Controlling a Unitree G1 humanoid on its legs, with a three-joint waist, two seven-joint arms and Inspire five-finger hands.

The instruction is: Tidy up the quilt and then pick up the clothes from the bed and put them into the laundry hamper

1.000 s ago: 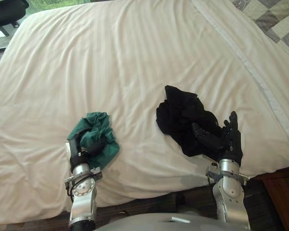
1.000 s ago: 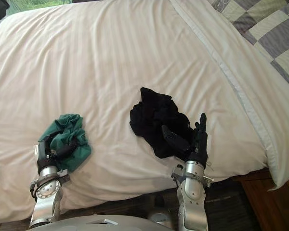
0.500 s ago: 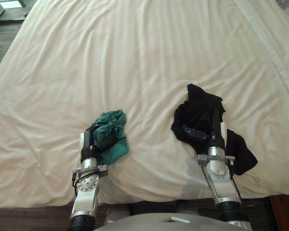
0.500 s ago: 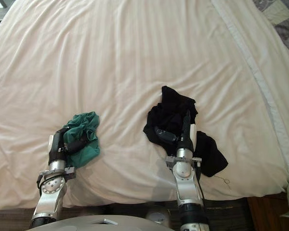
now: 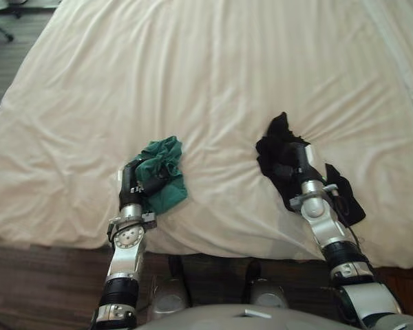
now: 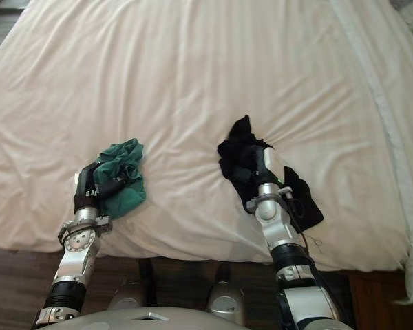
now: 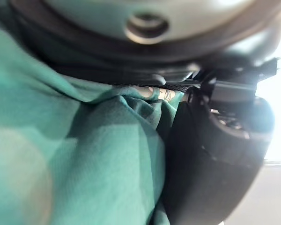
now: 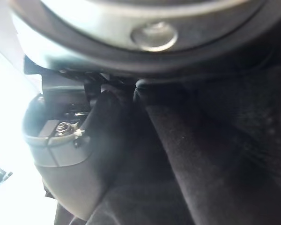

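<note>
Green garment lies near the front edge of the quilt, wrapped in the curled fingers of the left hand. Well apart from it, the black garment is bunched in the right hand, whose fingers curl into the dark cloth. We note quilt creases converging on the right hand, so a lift may drag the quilt up too, and the loose black tail past that wrist could slip free.

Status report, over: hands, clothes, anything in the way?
Left hand shut on green garment. Right hand on black garment, grip unclear. Both garments on the quilt. No obstruction seen.
</note>
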